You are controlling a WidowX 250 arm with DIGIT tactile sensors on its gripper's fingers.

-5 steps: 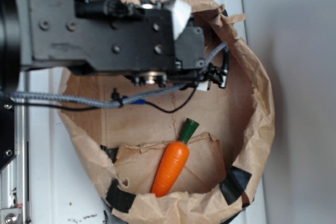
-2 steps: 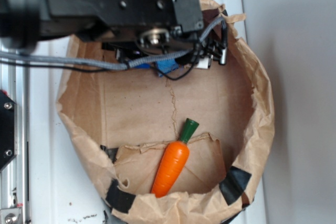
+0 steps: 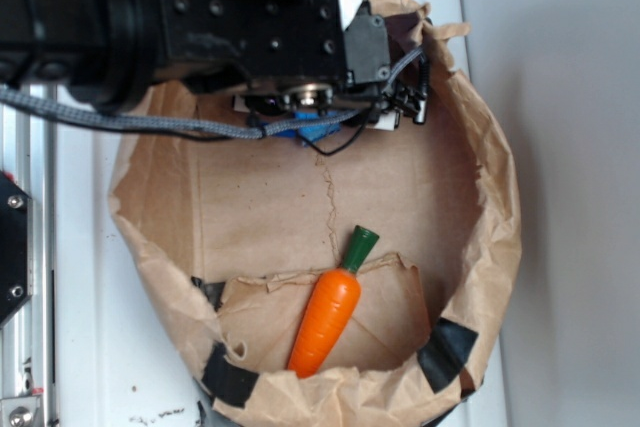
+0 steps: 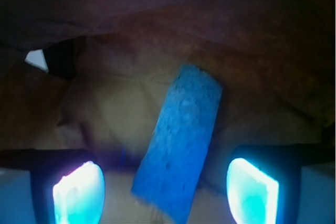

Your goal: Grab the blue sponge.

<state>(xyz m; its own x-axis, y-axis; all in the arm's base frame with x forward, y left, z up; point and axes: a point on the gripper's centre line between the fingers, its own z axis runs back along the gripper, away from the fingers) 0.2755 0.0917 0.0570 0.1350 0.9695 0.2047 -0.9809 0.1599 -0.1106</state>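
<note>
Our end effector point(image 4: 165, 192) is spread around the blue sponge point(image 4: 181, 140); it lies skewed, so closing may twist it free.

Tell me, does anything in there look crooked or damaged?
The blue sponge lies askew, slanted between the open gripper's fingers rather than square to them. The paper bag's rim is crumpled and torn, patched with black tape. The toy carrot looks intact.

Open pincer point(image 4: 165, 192) straddles the blue sponge point(image 4: 180, 142) with clear gaps; bag wall point(image 4: 173, 30) looms close behind.
</note>
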